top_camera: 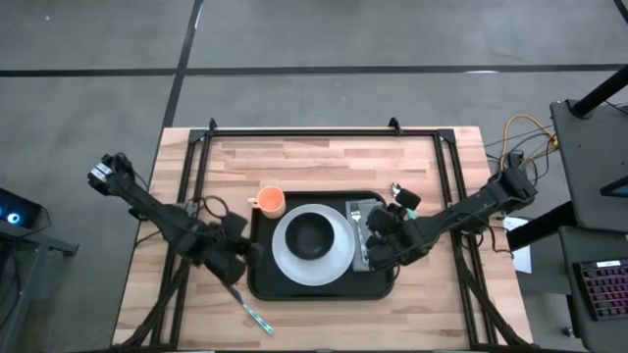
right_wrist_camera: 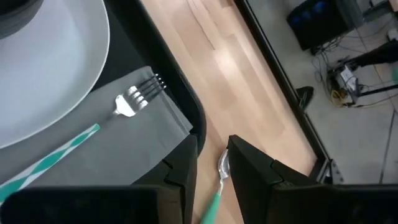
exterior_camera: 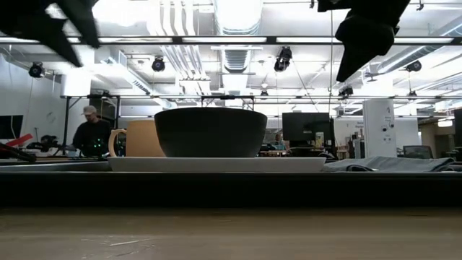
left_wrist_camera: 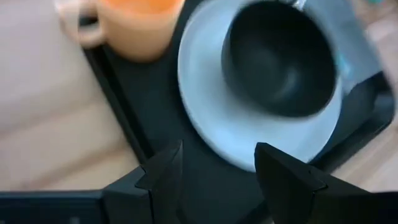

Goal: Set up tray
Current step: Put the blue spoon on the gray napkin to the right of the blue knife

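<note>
Wooden tabletop (top_camera: 314, 157) carried the tray (top_camera: 265, 279) at centre, loaded with plate (top_camera: 294, 270), bowl (top_camera: 312, 235), cup (top_camera: 270, 202).
Stiff, probably weighty and slick; rim best gripped. Left gripper (top_camera: 235, 257) at its nine o'clock edge, fingers wide; right gripper (top_camera: 378, 235) at three o'clock, fingers narrow, both empty.

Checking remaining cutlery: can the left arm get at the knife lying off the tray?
Probably yes. The knife lies on bare table just beyond the left tool, beside the tray, nothing between them.
</note>
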Robot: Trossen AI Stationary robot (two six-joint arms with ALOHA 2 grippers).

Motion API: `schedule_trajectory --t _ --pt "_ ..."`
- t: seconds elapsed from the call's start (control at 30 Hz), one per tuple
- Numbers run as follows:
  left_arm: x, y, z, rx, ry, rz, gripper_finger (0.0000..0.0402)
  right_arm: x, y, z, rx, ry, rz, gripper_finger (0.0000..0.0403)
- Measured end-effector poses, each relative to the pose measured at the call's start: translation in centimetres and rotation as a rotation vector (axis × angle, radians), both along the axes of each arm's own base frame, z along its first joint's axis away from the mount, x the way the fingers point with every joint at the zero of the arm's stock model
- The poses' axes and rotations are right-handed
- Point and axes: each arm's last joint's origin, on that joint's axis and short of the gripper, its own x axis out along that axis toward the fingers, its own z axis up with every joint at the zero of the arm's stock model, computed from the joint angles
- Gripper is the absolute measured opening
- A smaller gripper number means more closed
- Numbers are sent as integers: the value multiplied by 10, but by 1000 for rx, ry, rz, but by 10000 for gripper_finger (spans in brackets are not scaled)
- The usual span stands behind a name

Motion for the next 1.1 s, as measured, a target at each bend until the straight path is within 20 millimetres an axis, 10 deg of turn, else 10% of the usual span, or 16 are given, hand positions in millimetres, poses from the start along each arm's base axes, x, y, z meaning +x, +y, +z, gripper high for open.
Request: schedule_trajectory --t 0.63,1.1 --pt "45 -137 -27 229 466 -1193 180 -5 -1 -10 29 87 24 80" --pt "73 -171 -69 245 533 -1542 180 -6 0 -11 73 114 24 80"
